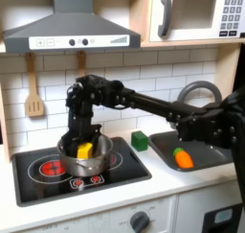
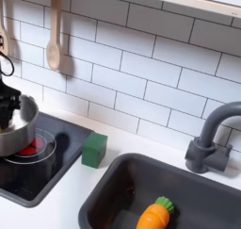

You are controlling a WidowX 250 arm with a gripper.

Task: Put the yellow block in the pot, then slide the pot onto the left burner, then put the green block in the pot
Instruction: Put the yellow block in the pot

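The silver pot [image 1: 82, 160] stands on the black stovetop between the two red ring burners, and the yellow block [image 1: 85, 151] lies inside it. My gripper [image 1: 76, 134] reaches down into the pot, fingers pointing down; whether they clasp the yellow block is too dark to tell. The left burner [image 1: 45, 167] shows partly bare beside the pot. On the white counter right of the stove sits the green block [image 1: 140, 140]. In the second exterior view the pot [image 2: 13, 131] and gripper [image 2: 8, 103] are at the left edge, with the green block [image 2: 93, 149] apart from them.
An orange carrot toy [image 1: 182, 158] lies in the dark sink [image 2: 113, 190], with a grey faucet [image 2: 212, 139] behind it. Wooden utensils [image 2: 54, 35] hang on the tiled wall. A range hood [image 1: 72, 31] overhangs the stove.
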